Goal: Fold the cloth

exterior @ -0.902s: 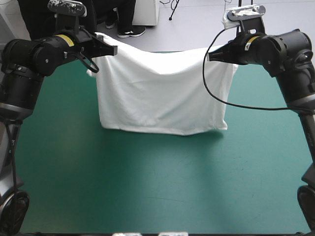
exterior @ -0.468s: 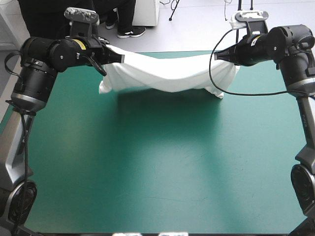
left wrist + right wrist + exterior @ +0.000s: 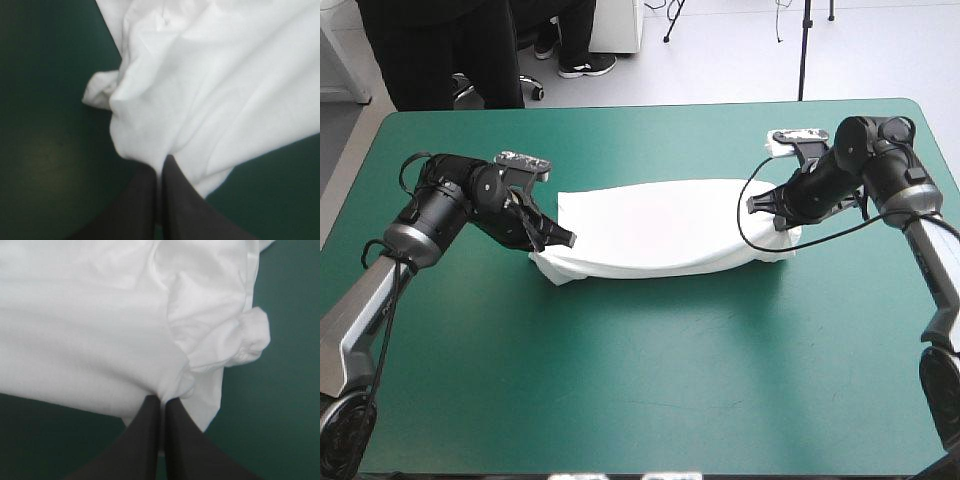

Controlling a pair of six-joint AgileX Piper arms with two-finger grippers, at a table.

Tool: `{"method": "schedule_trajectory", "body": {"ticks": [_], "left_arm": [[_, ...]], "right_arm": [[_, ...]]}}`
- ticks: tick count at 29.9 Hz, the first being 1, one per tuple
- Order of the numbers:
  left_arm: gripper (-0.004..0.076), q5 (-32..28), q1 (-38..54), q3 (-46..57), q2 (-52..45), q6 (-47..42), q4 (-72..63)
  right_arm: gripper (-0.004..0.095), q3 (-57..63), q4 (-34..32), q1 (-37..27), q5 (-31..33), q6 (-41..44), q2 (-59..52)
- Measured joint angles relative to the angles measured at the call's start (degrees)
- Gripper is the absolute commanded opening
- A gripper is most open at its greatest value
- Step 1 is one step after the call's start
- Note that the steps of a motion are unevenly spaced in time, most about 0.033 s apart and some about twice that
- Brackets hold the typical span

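T-shirt (image 3: 660, 228): a long white bundle, folded over on itself, its near edge held up off the teal-green cover (image 3: 640, 380) in the middle of the high view, a little above centre. Its lower edge bows and ripples; the upper edge looks smoother. Left gripper (image 3: 563, 240) sits at the bundle's left end, well above the table, black fingers pinched all but together with cloth between them. Right gripper (image 3: 765, 207) does the same at the right end, so you hold both ends at once. In the wrist views a lump (image 3: 100, 92) of bunched cloth, likely a sleeve, sits just beside the left fingers, and another lump (image 3: 252, 335) sits beside the right fingers. Risks, as I judge them: open one gripper before the other and the held end may tug the bundle askew. Lift away with fabric caught on a fingertip and the top layer peels back, undoing the fold. Leave the two lumps as they are and they get trapped in the next fold as ridges. Pull the ends further apart and the layers may slide off each other. Around the bundle the cover shows bare on every side in the high view. Nothing stands in your way but the arms themselves, reaching in from left and right.
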Motion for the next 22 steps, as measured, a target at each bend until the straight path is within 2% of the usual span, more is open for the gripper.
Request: {"method": "schedule_trajectory", "body": {"ticks": [8, 22], "left_arm": [[-0.0009, 0.2, -0.1, 8.9, -4.5, 2.0, -5.7], [-0.0009, 1.0, -2.4, 23.1, -14.0, 0.9, -6.2]], "right_arm": [[-0.0017, 12.6, 0.3, 0.3, -0.3, -0.2, -7.0], [-0.0017, 29.2, 0.2, 7.9, -1.0, 0.7, -15.0]]}}
